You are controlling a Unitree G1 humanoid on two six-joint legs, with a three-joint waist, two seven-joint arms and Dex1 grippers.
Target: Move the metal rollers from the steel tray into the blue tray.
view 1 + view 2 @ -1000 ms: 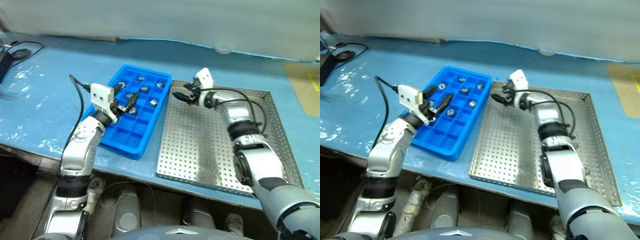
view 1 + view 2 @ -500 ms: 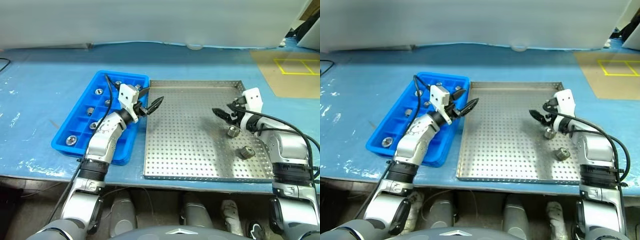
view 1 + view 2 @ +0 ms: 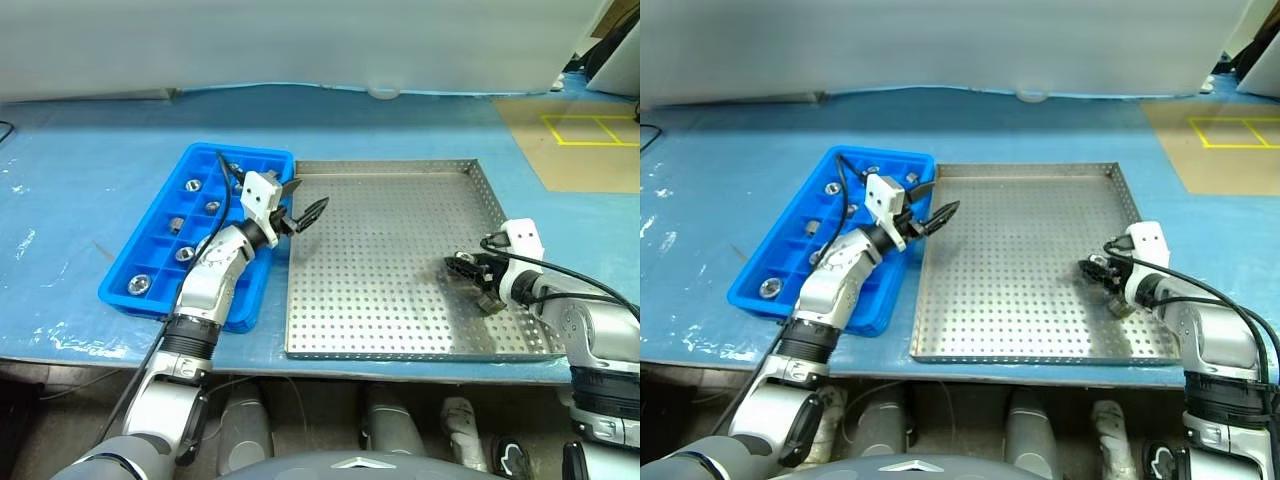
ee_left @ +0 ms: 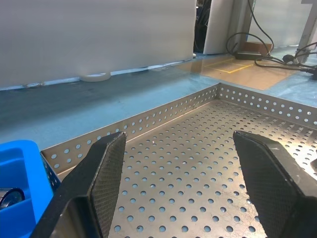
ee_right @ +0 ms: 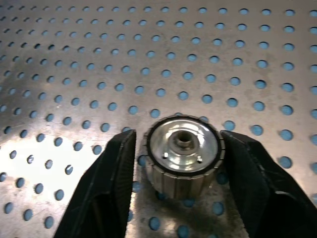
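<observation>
Blue-sheeted worktop [image 3: 90,150] is shown carrying both trays side by side, their edges almost touching. The steel tray [image 3: 380,200] is seen on the right, its perforated floor bare except near the front right corner. The blue tray [image 3: 240,152] is seen on the left, with several metal rollers [image 3: 185,254] already seated singly in its compartments.

The left claw [image 3: 308,196] is held spread and empty over the seam between the trays. The right claw [image 3: 458,266] is lowered to the steel floor, its fingers [image 5: 106,188] set on either side of one upright roller [image 5: 183,148]. One pad appears to touch it, and a thin gap is seen at the other, so it is judged not yet pinched. A second roller [image 3: 491,302] lies just beside that claw, under the wrist.

Risk: the ribbed cylinder may be pushed sideways or squirted out if one pad arrives first. The neighbouring roller may be knocked by the wrist during lifting.

Compared with half a second earlier, the right claw is lower and narrower, no longer wide above the two rollers. The left claw is almost unmoved.
</observation>
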